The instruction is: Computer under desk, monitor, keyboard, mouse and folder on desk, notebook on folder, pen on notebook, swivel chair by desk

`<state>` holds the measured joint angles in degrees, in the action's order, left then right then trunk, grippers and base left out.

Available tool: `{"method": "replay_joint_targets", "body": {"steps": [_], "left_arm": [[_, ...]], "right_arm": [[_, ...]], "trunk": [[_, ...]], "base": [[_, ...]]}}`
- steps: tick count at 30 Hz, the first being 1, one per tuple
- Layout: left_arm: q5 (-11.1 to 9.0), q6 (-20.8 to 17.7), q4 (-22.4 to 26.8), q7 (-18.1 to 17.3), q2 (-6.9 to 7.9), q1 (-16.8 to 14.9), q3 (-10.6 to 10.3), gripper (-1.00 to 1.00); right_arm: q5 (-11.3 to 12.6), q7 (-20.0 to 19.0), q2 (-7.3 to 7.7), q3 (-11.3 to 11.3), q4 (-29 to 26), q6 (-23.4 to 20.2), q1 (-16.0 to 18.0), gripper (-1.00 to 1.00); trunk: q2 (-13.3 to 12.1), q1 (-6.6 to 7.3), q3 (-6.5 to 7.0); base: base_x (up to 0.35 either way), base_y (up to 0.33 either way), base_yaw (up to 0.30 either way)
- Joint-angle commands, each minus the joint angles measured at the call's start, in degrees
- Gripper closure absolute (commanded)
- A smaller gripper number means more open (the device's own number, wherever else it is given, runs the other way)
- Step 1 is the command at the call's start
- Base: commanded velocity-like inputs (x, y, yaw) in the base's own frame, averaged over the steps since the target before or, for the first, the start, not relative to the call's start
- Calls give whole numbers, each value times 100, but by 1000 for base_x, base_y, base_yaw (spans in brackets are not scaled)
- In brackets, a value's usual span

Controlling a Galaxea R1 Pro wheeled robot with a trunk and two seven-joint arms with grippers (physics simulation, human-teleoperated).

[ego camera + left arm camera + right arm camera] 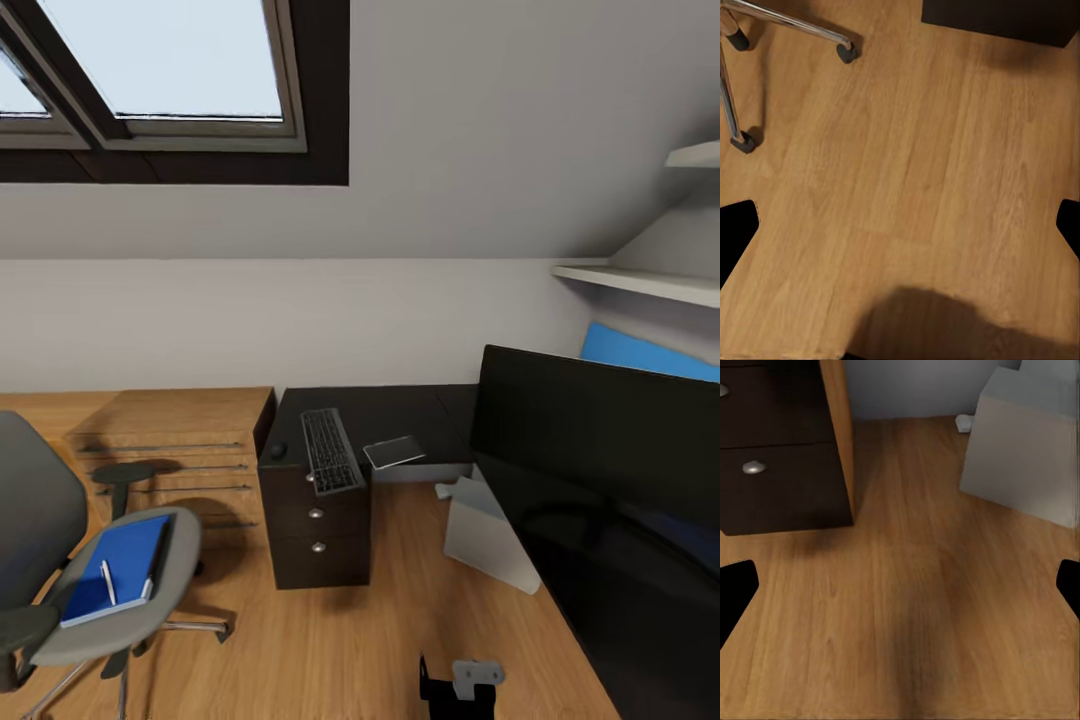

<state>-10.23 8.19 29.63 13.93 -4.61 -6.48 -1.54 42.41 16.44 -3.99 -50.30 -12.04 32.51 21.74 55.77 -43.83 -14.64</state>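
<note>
2 items, folder (115, 565) and pen (107, 582), on swivel chair (150, 600); no legible writing.

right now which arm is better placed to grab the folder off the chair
Left, probably. The folder lies on the swivel chair at the robot's left, and the chair's castors show under the left wrist camera.

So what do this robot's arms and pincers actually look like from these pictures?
Little of them shows. In the head view, low at the frame's bottom, a black bracket-like piece carries a small light grey block; which arm it belongs to I cannot tell. In the wrist views, the left pincer and right pincer appear as flat black fingertips at the side edges. No cables or markings are visible.
</note>
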Motion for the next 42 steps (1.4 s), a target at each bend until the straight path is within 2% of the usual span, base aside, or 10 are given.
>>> {"method": "replay_joint_targets", "body": {"steps": [1,5,23,28,32,37,39,42], "left_arm": [[-56,25,-1,20,2,-3,-16,-100],[-59,25,-1,22,3,-3,-9,-100],[-67,42,-20,14,12,-3,1,-100],[-49,48,-83,5,6,-3,-7,-100],[-43,27,277,14,0,-3,-11,-100],[-33,-125,1351,11,-16,-3,-16,-100],[-34,-377,1792,11,-20,-3,-15,-100],[-42,-1100,2515,19,-30,-6,-14,-100]], "right_arm": [[18,44,-2,-49,0,10,6,-100],[14,44,-11,-50,0,10,6,-100],[11,44,-14,-54,-2,10,6,-100],[-28,56,-25,-50,-188,79,9,-100],[-8,134,4,38,-645,68,45,-100],[1,567,47,162,-1067,-247,374,-100],[2,734,55,184,-1146,-512,615,-100],[3,902,65,204,-1223,-1032,1028,-100]], "trunk": [[-36,26,10],[-197,114,80],[-197,114,79],[-197,114,79],[-197,114,79],[-197,114,79],[-197,114,79],[-197,114,79]], "base": [[-337,-22,-62],[-281,-14,-32],[-20,-1,-2],[61,0,0],[88,0,0],[26,0,0],[12,0,0],[7,0,0]]}}
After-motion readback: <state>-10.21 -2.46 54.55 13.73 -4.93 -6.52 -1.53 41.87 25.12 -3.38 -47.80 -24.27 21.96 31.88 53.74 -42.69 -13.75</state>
